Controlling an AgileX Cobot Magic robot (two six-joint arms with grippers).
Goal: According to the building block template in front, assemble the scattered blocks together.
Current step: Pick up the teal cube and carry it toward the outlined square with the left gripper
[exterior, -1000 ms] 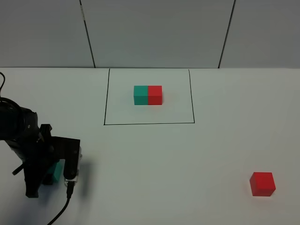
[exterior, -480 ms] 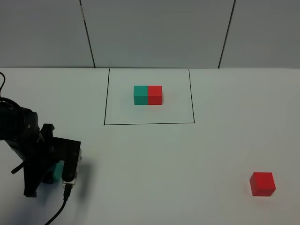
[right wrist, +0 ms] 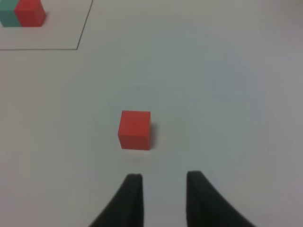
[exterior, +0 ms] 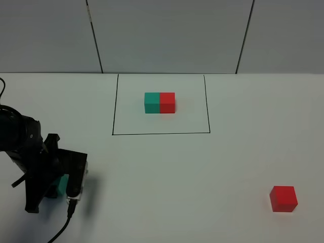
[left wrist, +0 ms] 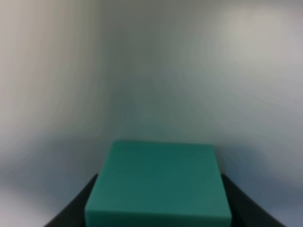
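The building block template [exterior: 159, 102], a teal cube and a red cube joined in a row, sits inside a thin black rectangle at the back middle of the table; it also shows in the right wrist view [right wrist: 22, 12]. The loose teal cube [exterior: 62, 185] is at the front left, between the fingers of my left gripper [exterior: 58, 190]. In the left wrist view the cube [left wrist: 158, 182] fills the gap between the black fingers [left wrist: 75, 213], which touch both its sides. The loose red cube [exterior: 283, 198] lies at the front right. My right gripper [right wrist: 164, 176] is open, just short of the red cube [right wrist: 135, 129].
The white table [exterior: 167, 177] carries only the drawn black frame [exterior: 112, 109] and the cubes. A grey panelled wall [exterior: 167, 35] stands behind. A black cable [exterior: 63, 230] hangs from the left arm at the front left.
My left arm has shifted slightly to the left and lower around the teal cube. The red cube and the template have not moved.
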